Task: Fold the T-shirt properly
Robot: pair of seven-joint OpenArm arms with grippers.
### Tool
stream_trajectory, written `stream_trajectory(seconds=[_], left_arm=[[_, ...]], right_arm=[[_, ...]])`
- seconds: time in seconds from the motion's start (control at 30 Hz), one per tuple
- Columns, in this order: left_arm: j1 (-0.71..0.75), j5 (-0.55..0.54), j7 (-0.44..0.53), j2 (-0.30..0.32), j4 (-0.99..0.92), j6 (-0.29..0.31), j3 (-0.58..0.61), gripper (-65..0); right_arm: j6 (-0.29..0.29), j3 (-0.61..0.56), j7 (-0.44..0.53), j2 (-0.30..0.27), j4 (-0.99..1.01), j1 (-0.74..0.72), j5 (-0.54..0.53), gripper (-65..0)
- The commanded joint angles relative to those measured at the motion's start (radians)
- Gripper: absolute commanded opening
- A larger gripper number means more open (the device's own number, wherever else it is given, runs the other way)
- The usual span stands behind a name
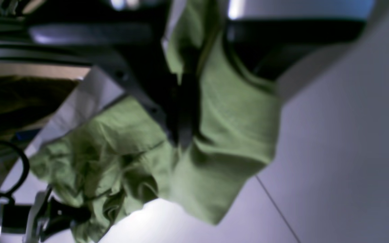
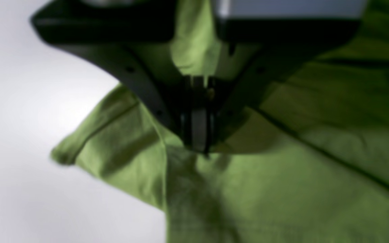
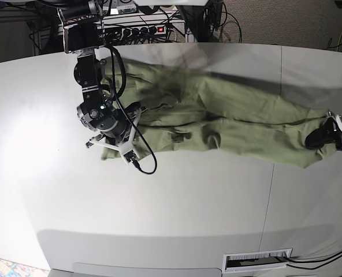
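The T-shirt [image 3: 229,121] lies stretched in a long band across the far half of the surface [image 3: 177,202], running from near the far left corner toward the right edge. It is pulled out lengthwise between the two arms, and it is rumpled: loose creases and a bunched patch sit along its near edge about the middle, and the cloth is doubled over on itself in places.

The right hand [image 2: 197,135], at the shirt's left end in the base view, is clamped fully shut with a pinch of green cloth caught between its jaws; the wrist view shows fabric rising up between them and a sleeve or corner flap [image 2: 113,141] hanging out to one side over the bare surface. The left hand [image 1: 181,135], at the right edge of the surface, is closed down nearly all the way on the other end of the shirt, with cloth passing up through its jaws and draping below in wrinkled folds.

As a judgement, the work is at an early stage. Both ends are gripped and the garment is being drawn taut, which looks like spreading or a first lengthwise fold. No neat rectangle has formed yet. Smoothing the creases, squaring the edges, tucking in the sleeves and making the crosswise folds all appear to remain
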State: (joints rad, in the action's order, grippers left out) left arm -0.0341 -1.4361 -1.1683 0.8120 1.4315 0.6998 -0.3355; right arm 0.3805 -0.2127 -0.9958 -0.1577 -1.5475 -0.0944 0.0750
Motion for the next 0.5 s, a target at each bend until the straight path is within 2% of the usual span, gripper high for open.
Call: stream_trajectory(seconds=[0.0,0.13,0.27,0.47], left_arm=[[-0.018,-0.047,0.010,0.027,0.015,-0.002,-0.028,-65.0],[-0.018,-0.047,-0.039,0.027,0.015,-0.002,-0.089,-65.0],[-0.015,-0.043,-0.044,0.027,0.015,-0.002,-0.100,-65.0],[0.021,-0.021,-0.036,0.015,0.015,-0.002,-0.100,-65.0]], right_arm=[[-0.009,0.005,-0.134,-0.023,0.017,0.014,0.074,-65.0],[-0.011,0.017,-0.143,-0.025,0.017,0.014,0.084,-65.0],[-0.011,0.055,-0.151,-0.025,0.016,0.014,0.080,-65.0],[-0.009,0.072,-0.146,-0.025,-0.059,0.014,-0.027,-65.0]])
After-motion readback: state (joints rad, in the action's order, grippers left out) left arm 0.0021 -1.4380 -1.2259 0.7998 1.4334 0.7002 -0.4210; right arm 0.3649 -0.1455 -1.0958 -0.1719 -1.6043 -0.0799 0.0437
